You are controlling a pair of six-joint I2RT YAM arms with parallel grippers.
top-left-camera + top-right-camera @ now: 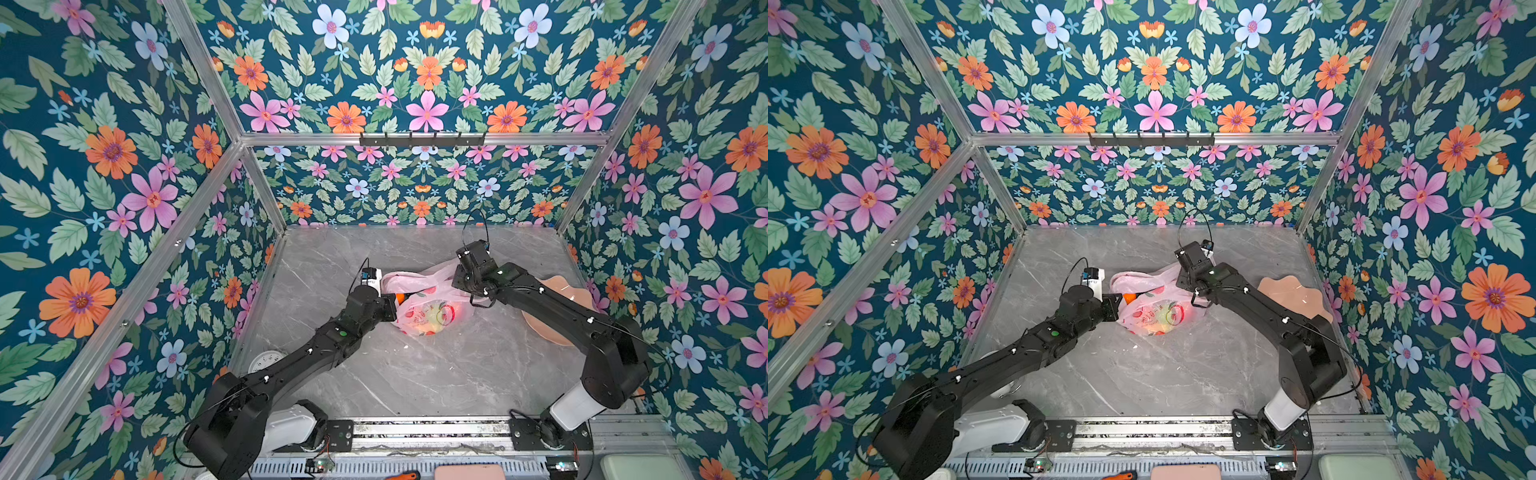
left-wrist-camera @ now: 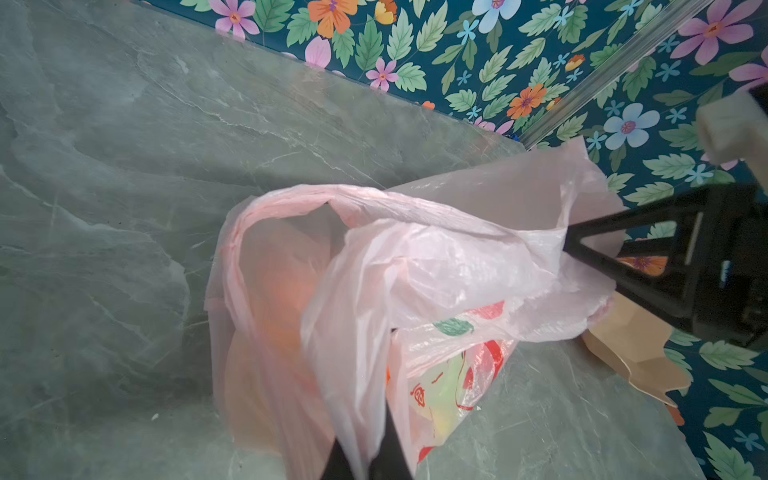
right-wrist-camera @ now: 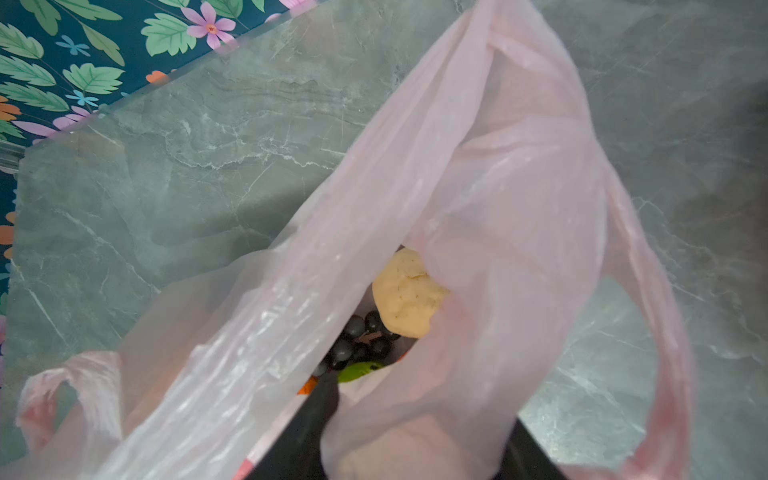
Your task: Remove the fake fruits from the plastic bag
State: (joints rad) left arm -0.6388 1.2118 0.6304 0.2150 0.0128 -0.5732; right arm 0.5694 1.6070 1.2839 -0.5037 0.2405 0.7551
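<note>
Mostly a film problem from here: thin, crinkly, translucent pale pink plastic bag (image 1: 432, 316), lying on the grey marbled counter (image 1: 415, 374) a little toward 12 o'clock of centre, easily torn or dragged along whole if pulled from both sides at once. Could also sag and close its mouth over the fake fruits (image 3: 374, 328) inside: cream-beige lumpy piece (image 3: 405, 297), dark purple grape bunch (image 3: 353, 347) and glossy green fruit (image 3: 359, 370), all seen through the opening from the right wrist, plus a round orange (image 1: 401, 297) showing at the bag's 9 o'clock edge. Risk too of pinching film alone and lifting bag rather than fruit. Left hand (image 2: 361, 453): clamped tight on a fold of the bag at its 9 o'clock side, nothing else held. Right hand (image 3: 419, 432): at the bag's 1 o'clock rim, jaws partway apart, one finger inside the mouth close to the grapes, pink film bunched between; cannot tell whether truly gripping. Peach-pink scalloped bowl (image 1: 555, 284) near at 3 o'clock, partly hidden under the right arm.
</note>
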